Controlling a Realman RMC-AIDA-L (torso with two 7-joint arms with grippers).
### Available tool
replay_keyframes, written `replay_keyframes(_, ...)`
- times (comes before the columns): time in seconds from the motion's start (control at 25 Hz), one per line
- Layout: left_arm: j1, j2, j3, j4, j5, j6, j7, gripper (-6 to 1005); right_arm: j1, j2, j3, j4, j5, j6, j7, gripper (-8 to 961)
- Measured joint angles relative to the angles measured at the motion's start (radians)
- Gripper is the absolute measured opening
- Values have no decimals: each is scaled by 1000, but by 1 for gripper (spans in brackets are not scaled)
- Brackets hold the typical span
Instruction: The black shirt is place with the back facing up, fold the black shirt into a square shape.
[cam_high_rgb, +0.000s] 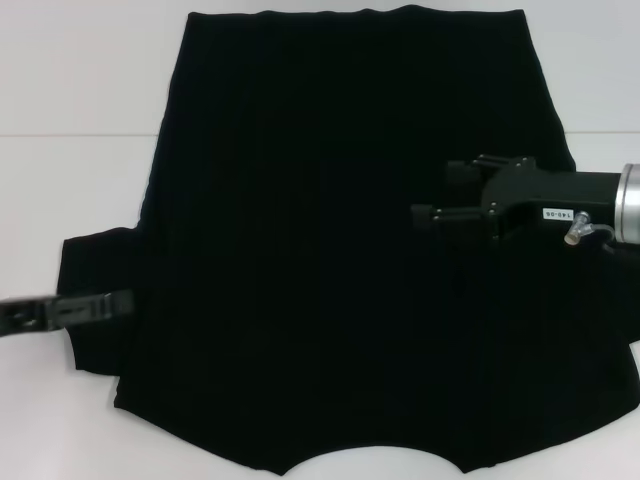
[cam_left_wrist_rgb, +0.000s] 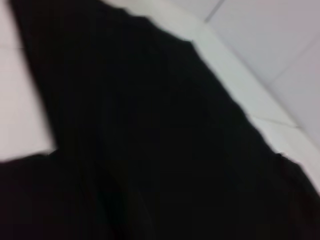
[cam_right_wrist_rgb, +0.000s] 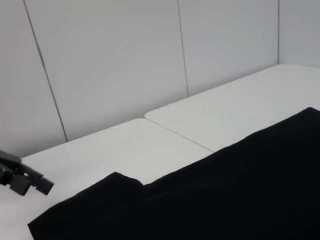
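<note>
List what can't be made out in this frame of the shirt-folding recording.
- Right sleeve of the black shirt: hidden in the head view under the right end effector and arm.
- Shirt lettering: no view shows it.
- Left end effector: black against black cloth at the shirt's left sleeve, so its fingertips are unclear; the left wrist view is blurred and shows only fabric and white table.
- White table: its near edge lies outside the head view.
</note>
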Motion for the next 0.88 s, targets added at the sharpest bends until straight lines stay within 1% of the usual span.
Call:
replay_keyframes(0.12,4,7,-29,15,72,5,-35,877,8,0,0,10,0,4,-5,941)
replay_keyframes(0.32,3,8,-41,18,155,-10,-69,877,18,0,0,26,0,12,-8,941)
replay_keyframes(0.6,-11,8,-24,3,209,-64,-108,876,17,0,0,30,0,13,-9,942)
replay_keyframes(0.88,-29,10,28,-36,233,-129,-120,877,11,0,0,30,0,13,-9,942)
